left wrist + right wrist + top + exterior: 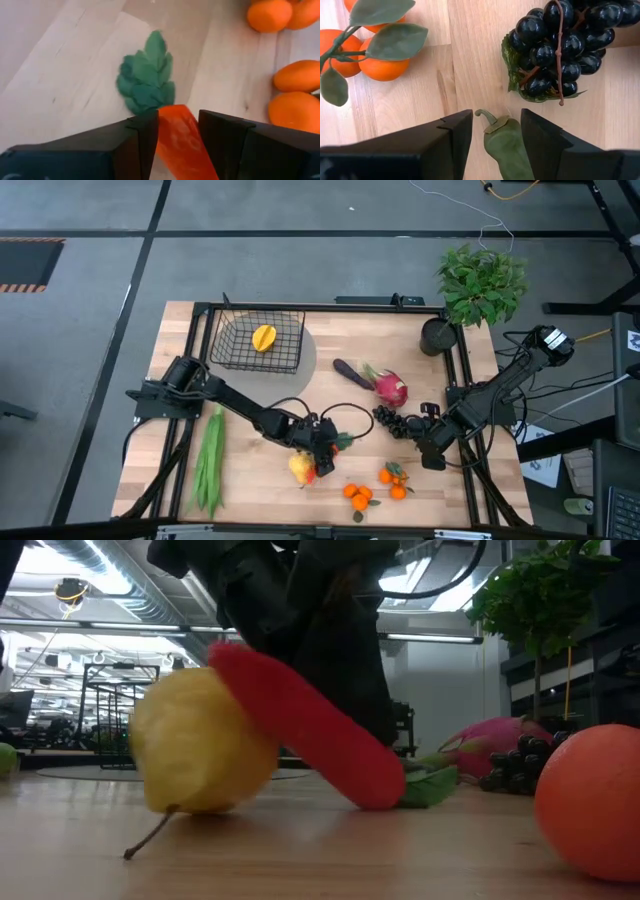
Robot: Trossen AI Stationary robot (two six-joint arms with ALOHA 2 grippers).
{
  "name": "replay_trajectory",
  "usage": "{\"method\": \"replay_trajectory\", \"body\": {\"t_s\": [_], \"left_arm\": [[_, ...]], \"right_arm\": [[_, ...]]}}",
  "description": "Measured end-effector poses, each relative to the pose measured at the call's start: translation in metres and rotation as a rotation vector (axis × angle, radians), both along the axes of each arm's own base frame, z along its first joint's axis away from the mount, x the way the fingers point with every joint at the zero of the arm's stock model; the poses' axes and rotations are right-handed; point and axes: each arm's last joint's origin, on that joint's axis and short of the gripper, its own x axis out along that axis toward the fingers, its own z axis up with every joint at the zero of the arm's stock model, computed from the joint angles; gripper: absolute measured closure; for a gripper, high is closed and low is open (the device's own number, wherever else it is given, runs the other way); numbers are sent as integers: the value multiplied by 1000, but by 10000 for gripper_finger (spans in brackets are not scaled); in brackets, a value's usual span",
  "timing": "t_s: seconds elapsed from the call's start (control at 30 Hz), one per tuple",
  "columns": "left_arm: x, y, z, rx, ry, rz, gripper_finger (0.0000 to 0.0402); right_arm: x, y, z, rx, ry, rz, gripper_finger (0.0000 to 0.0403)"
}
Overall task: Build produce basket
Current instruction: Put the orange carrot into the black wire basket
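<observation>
Left wrist view shows the left tool pinching the orange carrot; lift straight, clearing the yellow pear, while the right tool is part open above a green pepper.

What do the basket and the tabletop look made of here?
The basket looks like thin black wire, probably coated metal: an open grid with the table showing through. The tabletop looks like pale wood with a matte finish: plank seams and grain lines show in the wrist views, though a laminate cannot be ruled out.

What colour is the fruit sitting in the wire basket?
Yellow fruit, seen best in the high view.
</observation>
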Motion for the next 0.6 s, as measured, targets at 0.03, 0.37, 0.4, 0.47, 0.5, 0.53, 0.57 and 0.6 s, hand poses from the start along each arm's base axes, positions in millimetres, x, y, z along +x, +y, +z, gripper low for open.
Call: {"method": "replay_trajectory", "body": {"t_s": [0.03, 0.37, 0.4, 0.47, 0.5, 0.53, 0.57, 0.6], "left_arm": [[0, 2, 0, 6, 3, 2, 266], [-7, 21, -10, 107, 150, 67, 268], [-8, 23, -11, 123, 157, 77, 268], [-8, 25, -13, 152, 168, 74, 268], [-9, 27, -14, 170, 173, 70, 268], [-8, 27, -13, 186, 161, 74, 268], [-7, 28, -12, 206, 151, 87, 268], [-7, 28, -11, 220, 143, 98, 268]], "right_arm": [[0, 0, 0, 0, 0, 0, 247], [0, 0, 0, -1, 0, 0, 247], [0, 0, 0, 0, 0, 0, 247], [0, 0, 0, -1, 0, 0, 247], [0, 0, 0, -1, 0, 0, 247], [0, 0, 0, -1, 0, 0, 247], [0, 0, 0, -1, 0, 0, 247], [0, 0, 0, -2, -1, 1, 247]]}}
